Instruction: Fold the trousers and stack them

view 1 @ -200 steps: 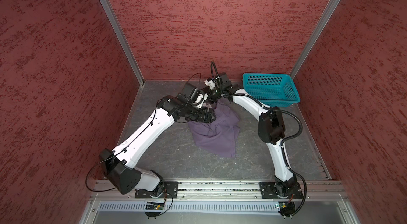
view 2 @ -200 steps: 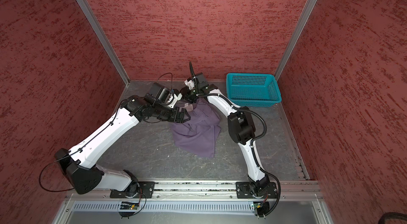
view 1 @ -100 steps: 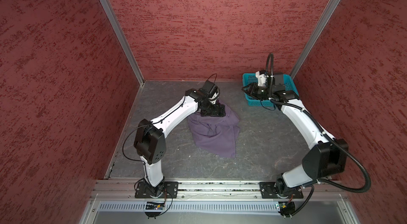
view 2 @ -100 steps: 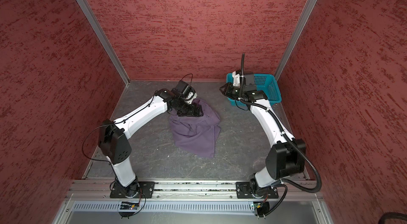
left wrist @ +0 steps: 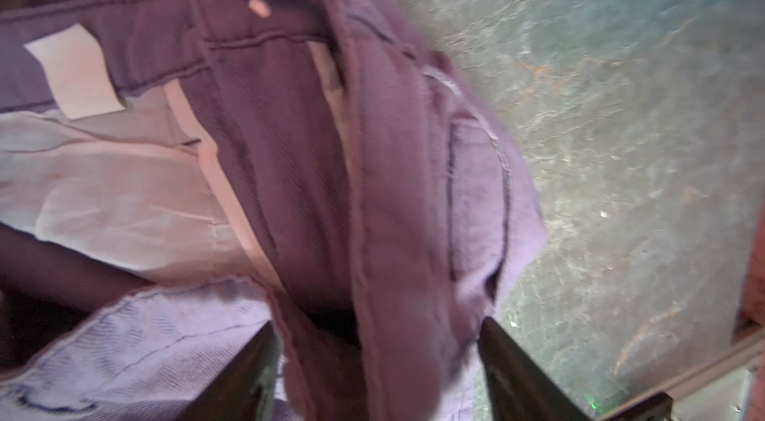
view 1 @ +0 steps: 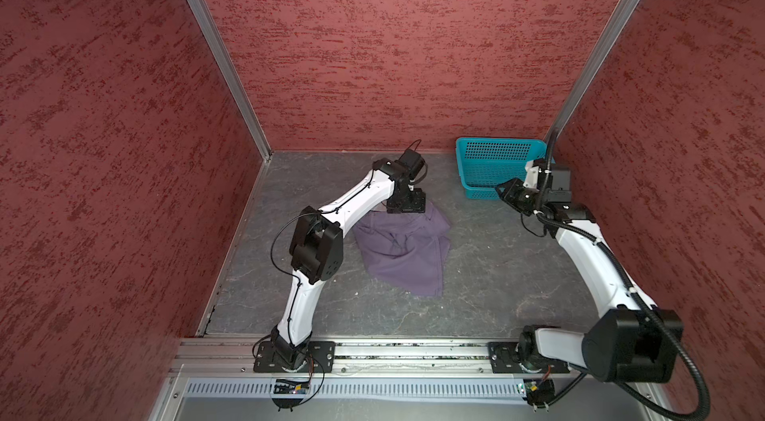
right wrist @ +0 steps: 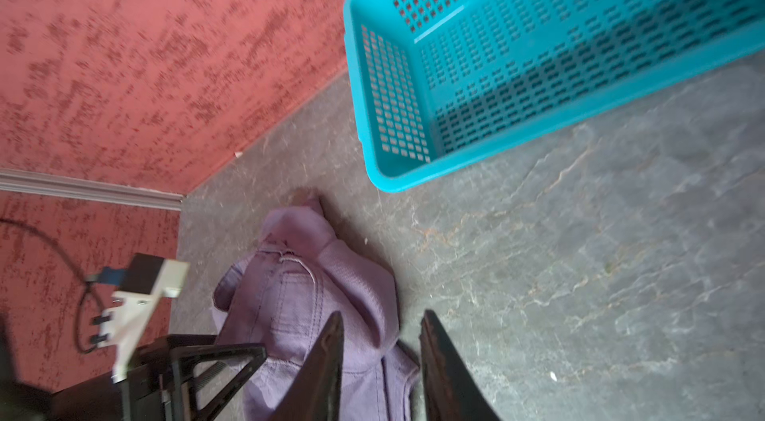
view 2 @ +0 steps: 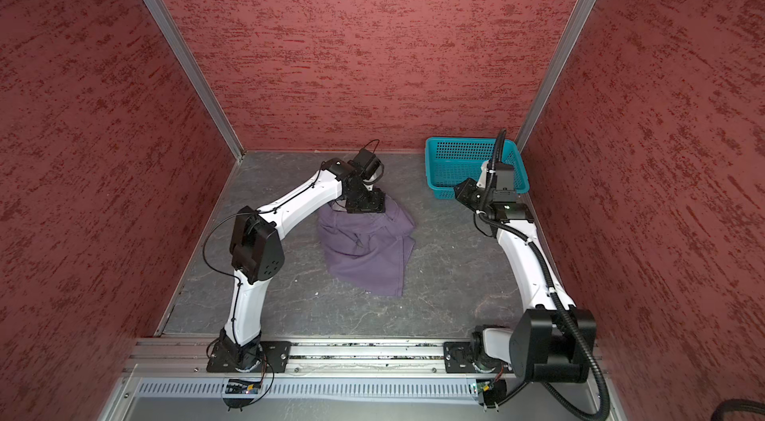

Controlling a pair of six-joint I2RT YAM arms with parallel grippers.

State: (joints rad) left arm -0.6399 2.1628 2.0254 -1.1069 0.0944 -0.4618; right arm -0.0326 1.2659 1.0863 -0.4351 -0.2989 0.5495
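Trousers [view 1: 403, 251], one pair, muted purple, bunched at the centre of the table [view 1: 496, 274]; fold not yet begun.

Your left gripper [view 1: 406, 208] sits on the heap's 12 o'clock edge. Its fingers stand astride a thick roll of waistband, likely because that stiff seam gives the surest hold for drawing the cloth flat. Cloth fills the gap, but the blurred wrist view does not show whether the pinch is made. Your right gripper [view 1: 503, 190] hangs at 2 o'clock from the heap, just beside the teal basket [view 1: 492, 150]. Its jaws are narrow with nothing between them, well apart from the cloth, probably parked so the left can work alone. The heap tapers toward 6 o'clock and pale lining shows at the waist, so expect to spread the trousers before folding.
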